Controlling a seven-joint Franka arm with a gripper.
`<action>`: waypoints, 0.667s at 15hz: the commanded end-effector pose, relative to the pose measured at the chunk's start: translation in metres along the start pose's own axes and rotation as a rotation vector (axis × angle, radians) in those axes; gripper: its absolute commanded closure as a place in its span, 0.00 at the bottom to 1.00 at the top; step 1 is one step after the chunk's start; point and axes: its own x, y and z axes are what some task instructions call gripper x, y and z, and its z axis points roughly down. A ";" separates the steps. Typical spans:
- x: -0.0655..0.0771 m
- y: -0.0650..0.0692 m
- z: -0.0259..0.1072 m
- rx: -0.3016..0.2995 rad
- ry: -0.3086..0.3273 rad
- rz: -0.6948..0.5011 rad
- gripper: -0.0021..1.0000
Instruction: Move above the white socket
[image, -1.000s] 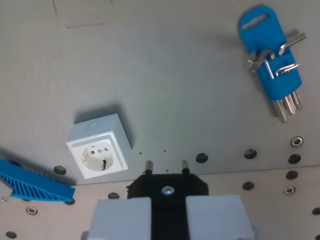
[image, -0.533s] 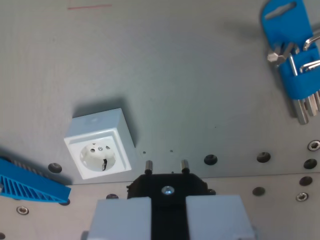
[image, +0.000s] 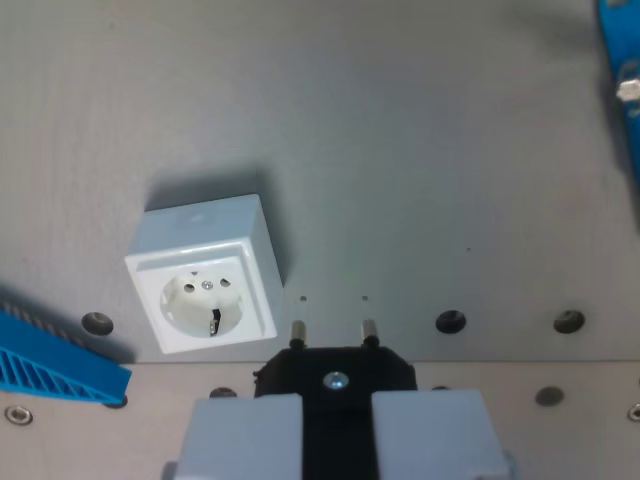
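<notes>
The pincer (image: 335, 415) is seen at the bottom centre of the wrist view, its two pale grey fingers (image: 245, 435) closed on a black plug (image: 335, 372). The plug is held between them with its two metal pins (image: 297, 331) pointing away from the camera, towards the upper part of the view, and a small screw is visible on its face.

The white socket (image: 205, 277) is found on the grey tabletop (image: 400, 150), to the wrist view's left of the pincer and slightly above it in the picture. It is a square white box with a round recess on its face, inside which two holes and an earthing clip can be made out. It is seen slightly turned. Its lower right corner lies just beside the plug's left pin, without overlapping it; the socket is therefore off to the side of the plug rather than in line with the pins.

A blue ribbed part (image: 55, 362) is seen at the left edge, near the socket's lower left corner. Another blue object (image: 625, 70) is cut off by the right edge.
</notes>
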 end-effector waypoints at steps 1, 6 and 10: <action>-0.021 -0.007 0.010 -0.014 0.162 -0.108 1.00; -0.035 -0.021 0.037 -0.013 0.154 -0.139 1.00; -0.045 -0.032 0.057 -0.012 0.135 -0.158 1.00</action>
